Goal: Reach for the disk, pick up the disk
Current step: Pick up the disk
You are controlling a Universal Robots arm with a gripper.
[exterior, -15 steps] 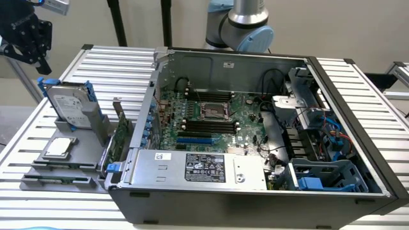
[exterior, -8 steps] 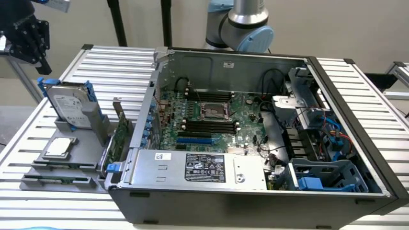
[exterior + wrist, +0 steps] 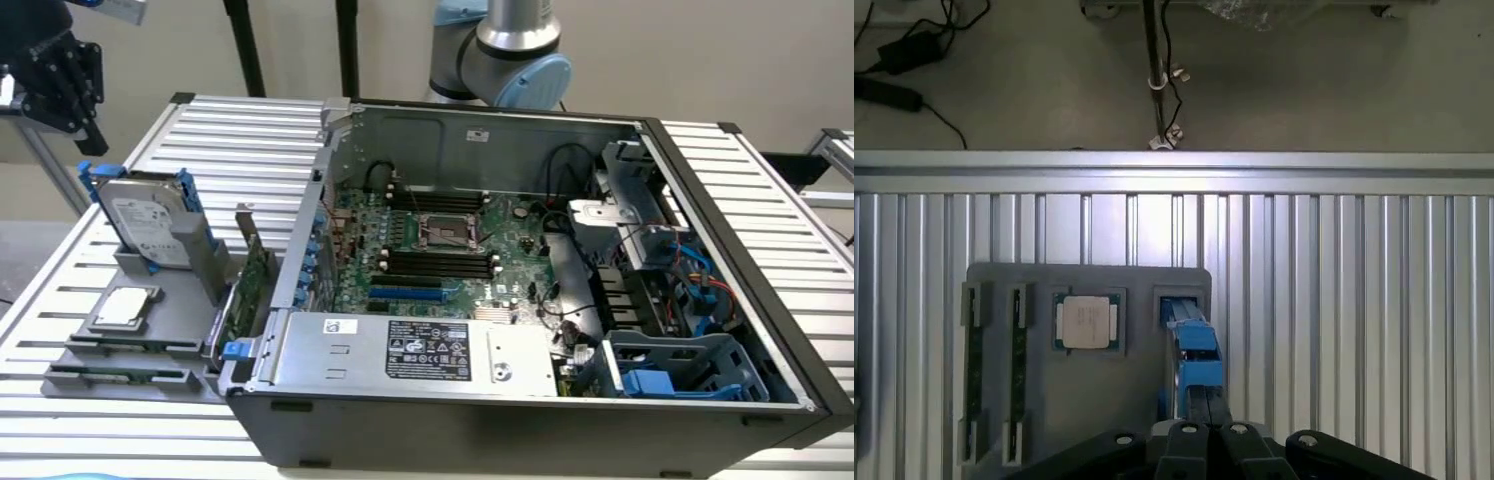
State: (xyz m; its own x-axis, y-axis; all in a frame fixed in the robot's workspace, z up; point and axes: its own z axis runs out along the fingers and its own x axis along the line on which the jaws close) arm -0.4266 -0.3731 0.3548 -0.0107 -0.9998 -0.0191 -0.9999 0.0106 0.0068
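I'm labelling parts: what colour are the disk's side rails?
Blue, best seen on the disk in the exterior view.

The closed tool hovers over the blue-railed disk, which stands in a grey holder beside a silver square part.

No text is clear enough to read out.

- Disk: white printed label on its face, rows of small print, illegible.
- Power supply in the PC case: black label w/ white print and small logos, too fine to make out. White sticker just beside it, illegible too.
- Small white sticker on the case's back wall: dark marks, unreadable.
- Square silver chip in the grey holder: faint markings on its lid, can't be read.
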